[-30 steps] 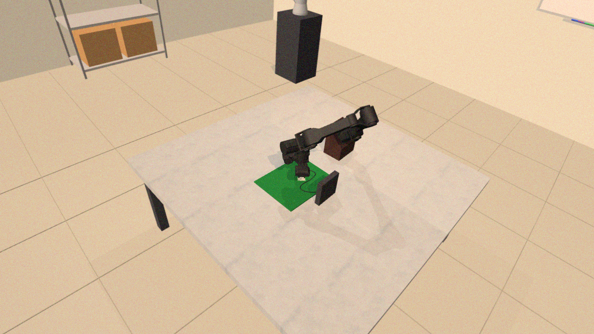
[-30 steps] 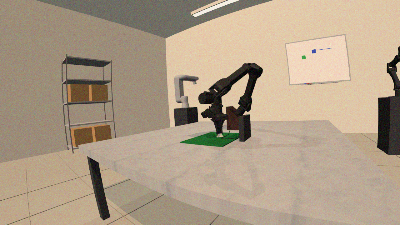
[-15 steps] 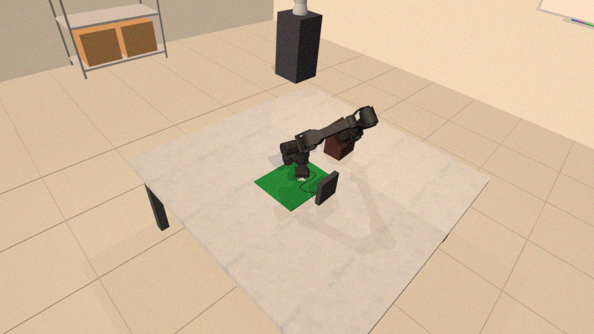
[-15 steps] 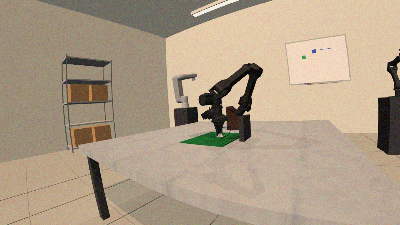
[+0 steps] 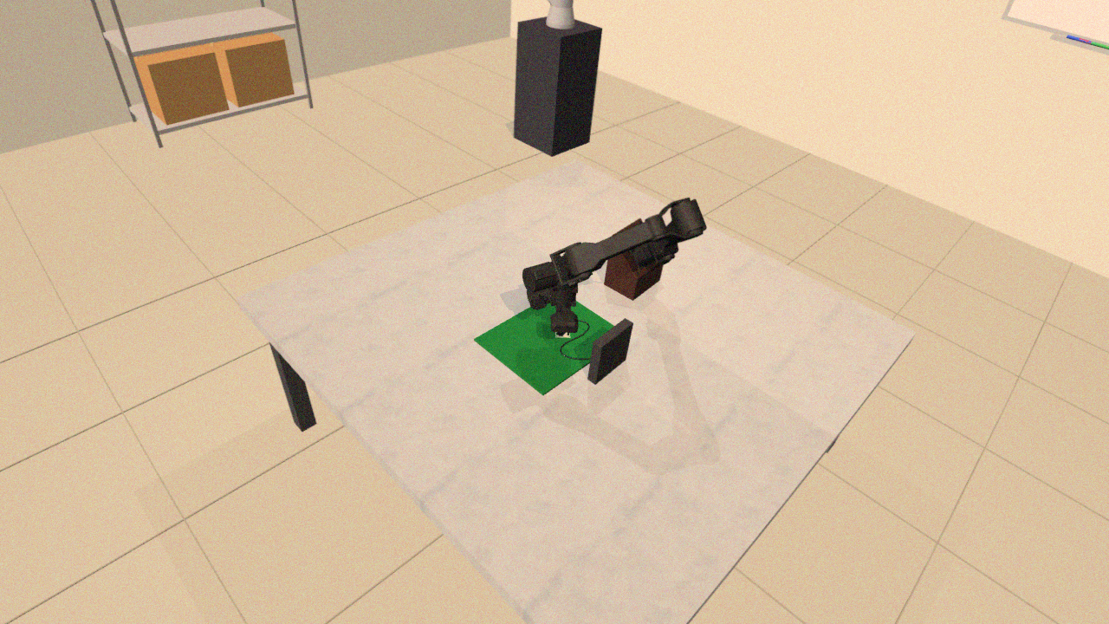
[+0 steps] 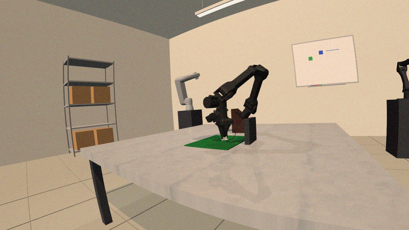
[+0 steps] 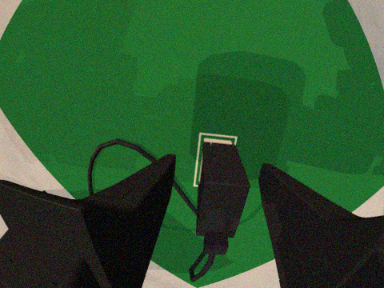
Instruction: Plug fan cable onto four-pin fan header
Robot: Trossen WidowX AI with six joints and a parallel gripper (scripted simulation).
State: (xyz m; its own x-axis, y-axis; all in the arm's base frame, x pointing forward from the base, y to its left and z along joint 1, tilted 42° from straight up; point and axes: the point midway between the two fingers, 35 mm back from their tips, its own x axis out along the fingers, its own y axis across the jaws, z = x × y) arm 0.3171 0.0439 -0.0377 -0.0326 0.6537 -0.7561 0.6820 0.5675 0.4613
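The black plug (image 7: 221,200) stands over the pale header (image 7: 218,142) (image 5: 562,334) inside the white outline on the green board (image 7: 72,88) (image 5: 539,376) (image 6: 200,145). A thin strip of header shows past the plug's top edge in the wrist view. The plug's underside and pins are hidden, so I cannot tell how deep it sits. My gripper (image 7: 218,167) (image 5: 562,332) (image 6: 224,137) is open, low around the plug, with a visible gap on each side. The black cable (image 7: 117,141) (image 6: 234,141) loops from the plug across the board to the dark upright fan block (image 5: 611,353) (image 6: 250,131).
The dark fan block stands at the board's right edge, close to the gripper. A reddish-brown block (image 5: 633,277) (image 6: 237,123) stands behind, near the arm's base. The pale table (image 5: 465,465) (image 6: 286,171) carries everything. The loose cable lies beside and under the fingers in the wrist view.
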